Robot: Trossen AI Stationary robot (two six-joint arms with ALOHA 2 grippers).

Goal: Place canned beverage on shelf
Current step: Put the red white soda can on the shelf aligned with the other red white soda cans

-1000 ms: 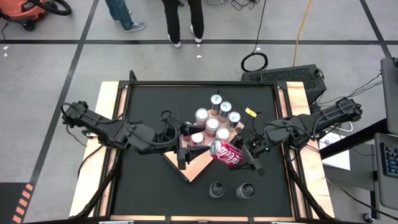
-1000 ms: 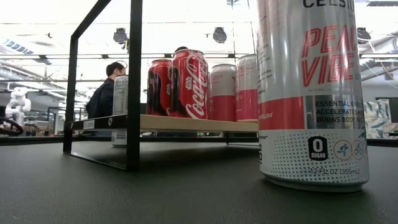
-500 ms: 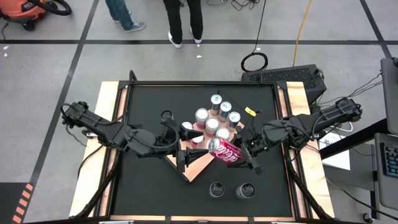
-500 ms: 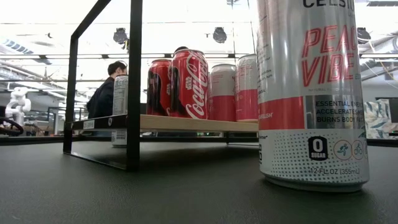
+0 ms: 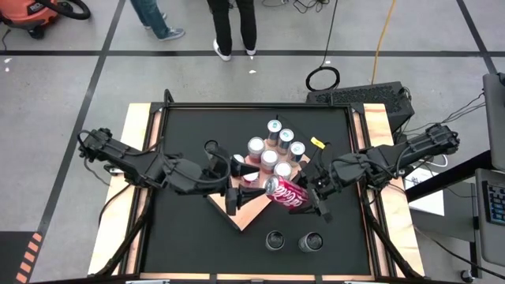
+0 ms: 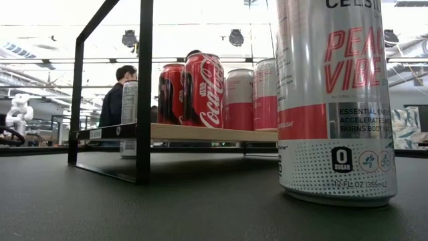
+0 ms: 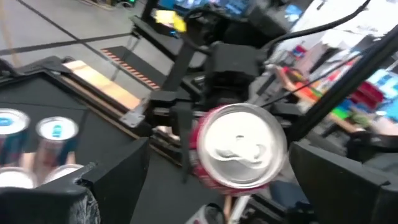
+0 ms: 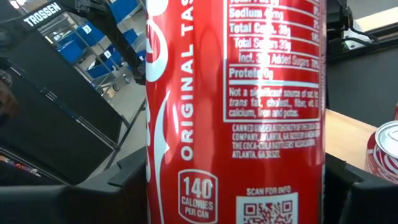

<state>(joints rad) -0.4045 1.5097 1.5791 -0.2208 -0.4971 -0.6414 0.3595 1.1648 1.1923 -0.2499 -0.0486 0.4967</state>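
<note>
The red Coca-Cola can (image 5: 287, 194) lies on its side in the air above the near right part of the wooden shelf (image 5: 246, 213), and my right gripper (image 5: 316, 198) is shut on it. The can's silver top (image 7: 240, 149) faces my left gripper (image 5: 236, 199), which stands open just left of it, one finger on each side and apart from it. Several silver-topped cans (image 5: 273, 150) stand upright on the shelf's far half. The low view shows the shelf (image 6: 200, 132) edge-on with red and pink cans (image 6: 203, 90) on it, but neither gripper. My right gripper pinches the can's round side wall (image 8: 233, 199) between its two fingers, toward the base end. The fingers reach in about level from the table's right and lie across the can. The can is lifted clear of the shelf, roughly level, top toward the left arm.
Two more cans (image 5: 274, 240) (image 5: 310, 241) stand on the black tabletop near its front edge; one is the tall Celsius can (image 6: 334, 100) close to the low camera. The shelf's black frame (image 6: 144, 87) rises at its corner. People stand beyond the far edge (image 5: 229, 24).
My left gripper has rolled and tipped a little at the wrist while staying in place, still open in front of the can's top. The right gripper and the can have kept still.
</note>
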